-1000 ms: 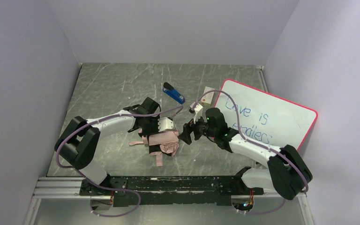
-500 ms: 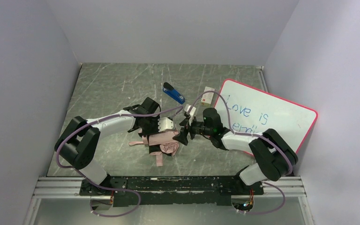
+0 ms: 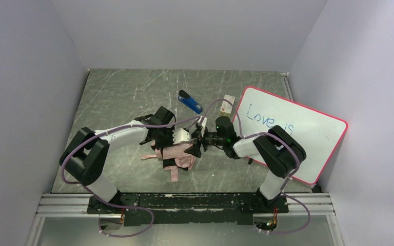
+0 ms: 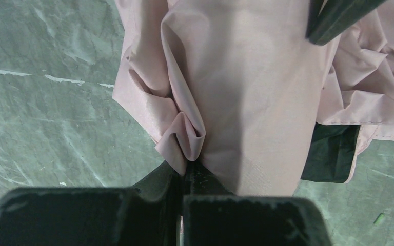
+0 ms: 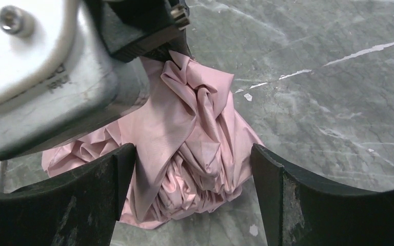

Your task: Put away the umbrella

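Umbrella (image 3: 178, 156): lies crumpled on the surface (image 3: 123, 92), roughly midway between your two arms, near the front. Pale pink fabric is bunched in loose folds, with a patch of black lining showing at its lower edge in the left wrist view. A pink strip trails out on its near side.

Left pincer (image 4: 184, 177): fully closed. You have a narrow fold of the umbrella's pink fabric (image 4: 246, 102) nipped between the fingertips, at the edge of the bundle. In the top view, this pincer (image 3: 160, 144) sits over the left part of the heap.

Right pincer (image 5: 190, 169): jaws spread wide, holding nothing. Its two dark fingers stand on either side of the pink bundle (image 5: 184, 148), low over the surface. Contact between the fingers and the fabric cannot be judged. Seen from above, it (image 3: 197, 145) meets the umbrella from the right, close to your left wrist housing.

Other items: blue-and-black stapler (image 3: 190, 102) behind the arms, well apart from the umbrella. Red-framed whiteboard (image 3: 308, 128) with blue handwriting at right, leaning against the wall. Small white card (image 3: 229, 100) just beside its upper left corner.
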Motion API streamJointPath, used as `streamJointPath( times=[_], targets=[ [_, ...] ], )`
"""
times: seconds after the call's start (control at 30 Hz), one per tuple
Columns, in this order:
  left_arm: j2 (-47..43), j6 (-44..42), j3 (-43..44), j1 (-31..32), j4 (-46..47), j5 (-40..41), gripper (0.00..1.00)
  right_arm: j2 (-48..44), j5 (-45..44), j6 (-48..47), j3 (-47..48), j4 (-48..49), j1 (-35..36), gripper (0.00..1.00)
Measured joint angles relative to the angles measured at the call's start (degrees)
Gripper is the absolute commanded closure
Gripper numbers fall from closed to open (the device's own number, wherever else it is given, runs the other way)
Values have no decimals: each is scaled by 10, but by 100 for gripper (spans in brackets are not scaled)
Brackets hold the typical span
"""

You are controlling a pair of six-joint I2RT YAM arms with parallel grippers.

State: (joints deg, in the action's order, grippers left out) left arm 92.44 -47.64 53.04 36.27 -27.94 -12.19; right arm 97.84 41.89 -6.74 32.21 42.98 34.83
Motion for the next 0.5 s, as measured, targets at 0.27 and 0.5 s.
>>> streamJointPath(
  times=[0.27, 0.5],
  targets=[
    [0, 0, 0, 0, 0, 0, 95, 30, 17, 3, 12, 17, 0, 22],
    [0, 0, 0, 0, 0, 0, 95, 50, 28, 0, 16, 15, 2, 30]
  ],
)
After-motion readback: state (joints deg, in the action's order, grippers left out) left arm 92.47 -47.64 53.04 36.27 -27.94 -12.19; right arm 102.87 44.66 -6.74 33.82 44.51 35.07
